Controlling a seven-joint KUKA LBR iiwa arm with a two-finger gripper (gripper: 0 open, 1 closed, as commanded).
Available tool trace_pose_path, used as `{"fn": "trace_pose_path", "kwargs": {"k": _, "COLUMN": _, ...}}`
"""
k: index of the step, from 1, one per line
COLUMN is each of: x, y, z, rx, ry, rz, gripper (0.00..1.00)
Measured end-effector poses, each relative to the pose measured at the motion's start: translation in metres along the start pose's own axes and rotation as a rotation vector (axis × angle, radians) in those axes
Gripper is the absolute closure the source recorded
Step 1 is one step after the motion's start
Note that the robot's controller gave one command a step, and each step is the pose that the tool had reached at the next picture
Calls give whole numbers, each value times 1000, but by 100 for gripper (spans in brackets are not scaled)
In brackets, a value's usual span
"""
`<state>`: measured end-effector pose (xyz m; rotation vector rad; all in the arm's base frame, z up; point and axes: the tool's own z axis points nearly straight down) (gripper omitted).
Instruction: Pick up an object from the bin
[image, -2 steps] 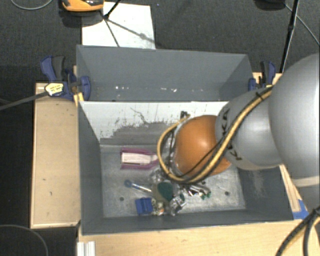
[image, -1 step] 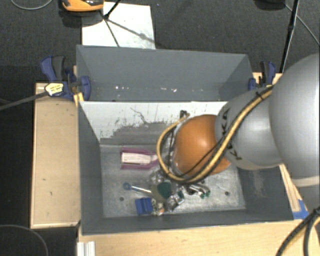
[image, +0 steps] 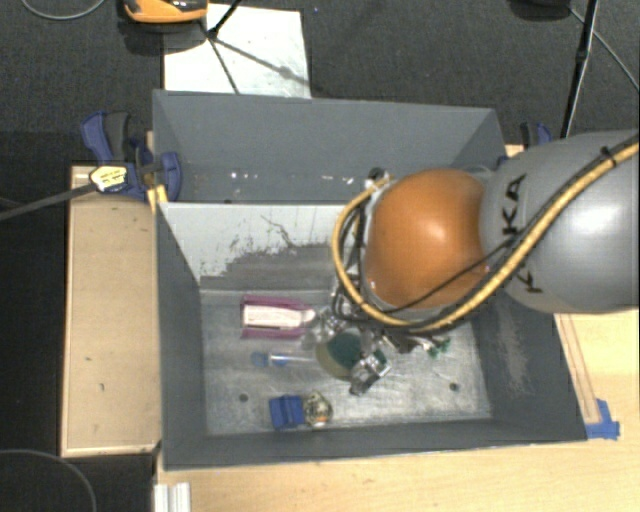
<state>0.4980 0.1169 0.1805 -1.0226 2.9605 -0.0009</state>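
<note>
The fingers are low in the bin's middle, by a dark green round thing. The orange cover hides them partly, so I cannot tell if they are wide or narrow

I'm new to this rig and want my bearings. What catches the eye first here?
The arm's big orange cover dominates, reaching over the grey bin from the right. Beneath it the hand sits low near the floor's middle, beside a dark green round thing. Left of that lies a pink-and-white box; a small blue piece rests near the front wall.
</note>
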Motion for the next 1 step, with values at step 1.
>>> {"fn": "trace_pose_path", "kwargs": {"k": 1, "x": -4, "y": -11, "z": -187, "rx": 1, "ry": -1, "rz": -368, "gripper": 100}}
